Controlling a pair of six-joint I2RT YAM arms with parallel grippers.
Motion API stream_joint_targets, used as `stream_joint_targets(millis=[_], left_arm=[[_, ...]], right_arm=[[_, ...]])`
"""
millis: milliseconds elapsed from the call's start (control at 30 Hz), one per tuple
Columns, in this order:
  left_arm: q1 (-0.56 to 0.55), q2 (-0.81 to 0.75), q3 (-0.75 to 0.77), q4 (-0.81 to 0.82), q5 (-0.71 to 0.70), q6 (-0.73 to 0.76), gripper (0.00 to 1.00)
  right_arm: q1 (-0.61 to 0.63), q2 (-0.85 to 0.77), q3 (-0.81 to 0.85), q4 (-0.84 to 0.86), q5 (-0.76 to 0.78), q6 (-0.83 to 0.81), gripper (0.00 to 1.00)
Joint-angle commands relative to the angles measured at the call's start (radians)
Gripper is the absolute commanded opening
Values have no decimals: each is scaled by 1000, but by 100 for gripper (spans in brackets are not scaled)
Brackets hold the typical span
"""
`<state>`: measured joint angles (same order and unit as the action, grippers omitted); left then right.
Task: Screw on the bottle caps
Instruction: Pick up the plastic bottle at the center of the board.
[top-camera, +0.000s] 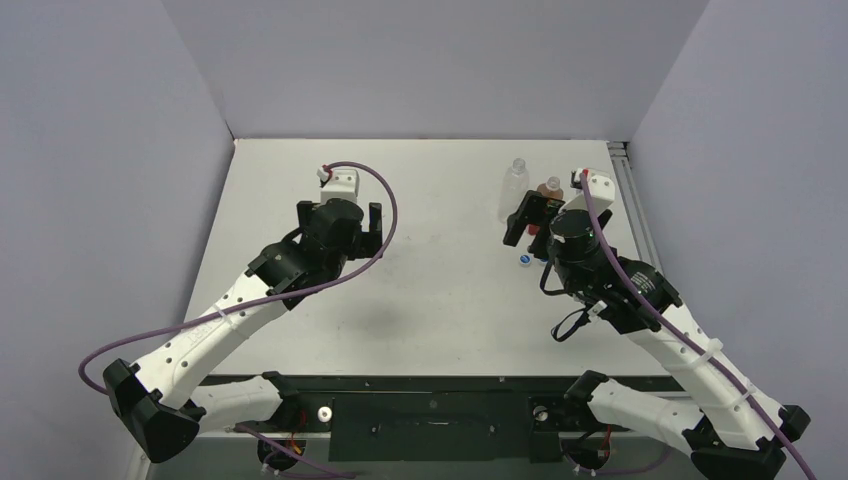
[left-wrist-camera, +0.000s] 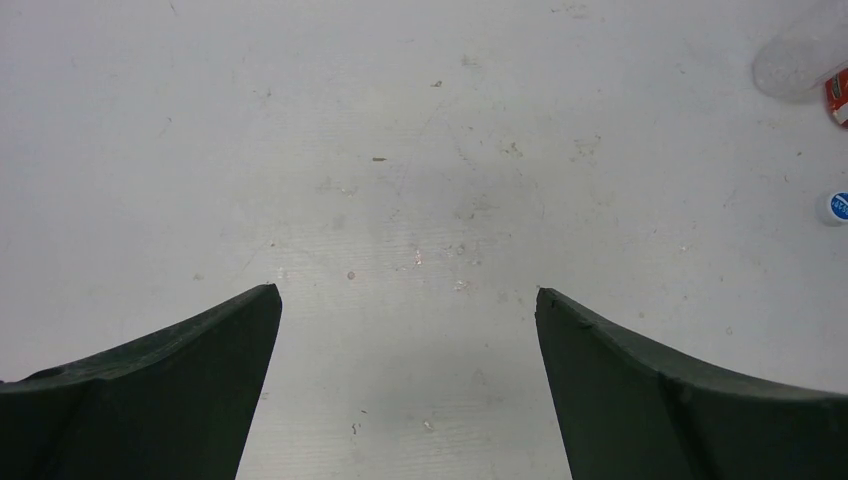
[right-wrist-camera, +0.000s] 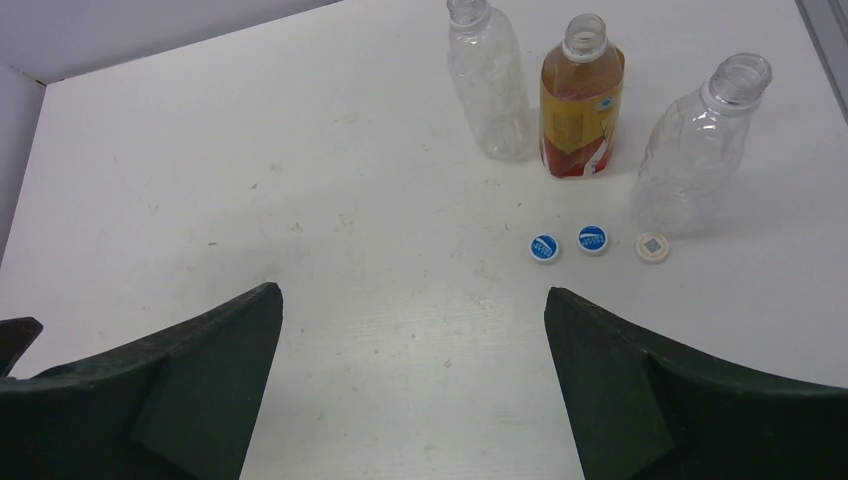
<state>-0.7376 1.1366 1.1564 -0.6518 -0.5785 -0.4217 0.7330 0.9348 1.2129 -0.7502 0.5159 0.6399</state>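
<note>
**White counter, 3 uncapped bottles, 3 loose caps**

Pale grey walls (top-camera: 100, 150) close in a scuffed white counter (top-camera: 440, 300) on 3 sides. 2 arms reach out over it from the near edge.

All the task's things sit toward the far right of the counter, in front of the right hand (right-wrist-camera: 410, 292). From the right wrist camera, 3 bottles stand upright with open necks. A clear bottle (right-wrist-camera: 490, 85) is at the left. Just beside it is an amber bottle (right-wrist-camera: 581, 100) with a yellow label and a red band low down. A second clear bottle (right-wrist-camera: 695, 150) stands nearer the camera at the right.

3 caps lie flat in a short row on the counter in front of the bottles. The first blue-and-white cap (right-wrist-camera: 543, 247) and the second blue-and-white cap (right-wrist-camera: 592, 239) are close together. The pale cap (right-wrist-camera: 651, 247) rests just at the foot of the second clear bottle. None of them is on a bottle.

The right hand is spread wide with nothing between its fingers. It points at the caps but stays well short of them.

The left hand (left-wrist-camera: 406, 292) is over bare counter, well apart from the bottles. It is also spread wide and holds nothing. Its camera catches only a blue-and-white cap and 2 bottle bases at its right edge.
</note>
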Motion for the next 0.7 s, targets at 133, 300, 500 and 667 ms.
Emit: stream_joint_targets(millis=[133, 300, 500, 667], left_arm=[[13, -23, 0, 34, 15, 34, 97], [19, -56, -27, 74, 64, 65, 97], [23, -75, -38, 91, 91, 86, 97], [23, -84, -42, 95, 113, 103, 96]], right_arm=[[2, 13, 67, -65, 92, -3, 100], [-1, 11, 75, -113, 134, 1, 99], [-81, 33, 104, -191, 162, -1, 99], [-212, 32, 116, -215, 101, -27, 98]])
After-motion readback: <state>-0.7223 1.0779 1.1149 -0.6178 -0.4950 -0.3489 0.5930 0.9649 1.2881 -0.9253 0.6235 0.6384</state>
